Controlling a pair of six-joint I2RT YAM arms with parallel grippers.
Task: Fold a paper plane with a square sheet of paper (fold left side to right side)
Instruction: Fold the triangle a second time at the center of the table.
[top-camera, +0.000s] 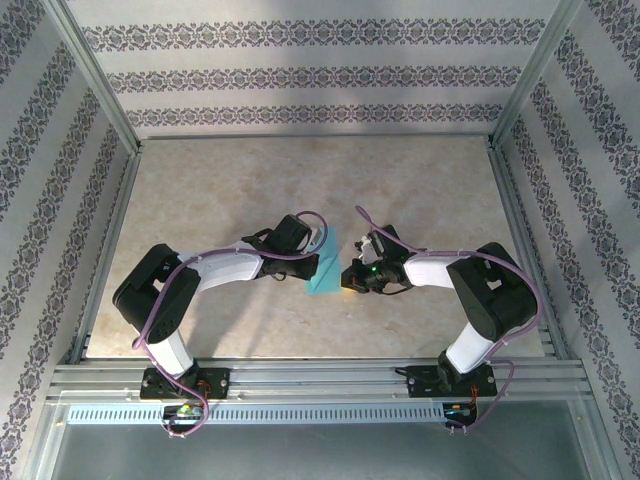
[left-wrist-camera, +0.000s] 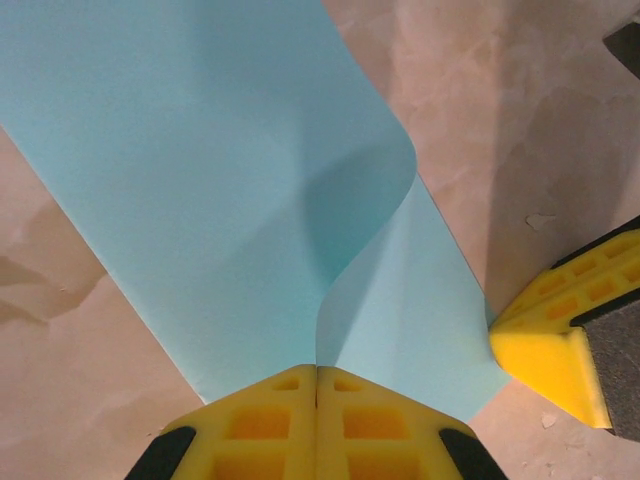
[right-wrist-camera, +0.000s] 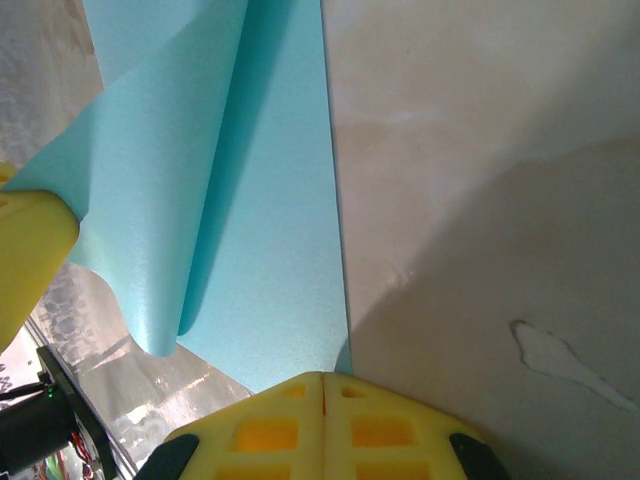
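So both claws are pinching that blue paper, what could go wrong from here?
1. The left claw and the right claw each seem to grip the paper only at its very edge, so it might slip out.
2. The paper bulges in a loose curl instead of lying flat; pressed down like that, the crease could land crooked.
3. Both claws are shut on the same thin sheet, close together; if they pull apart, it might tear.

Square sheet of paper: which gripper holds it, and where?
Both hold the square sheet of paper: the left gripper pinches its lifted, curling edge, and the right gripper pinches a corner.
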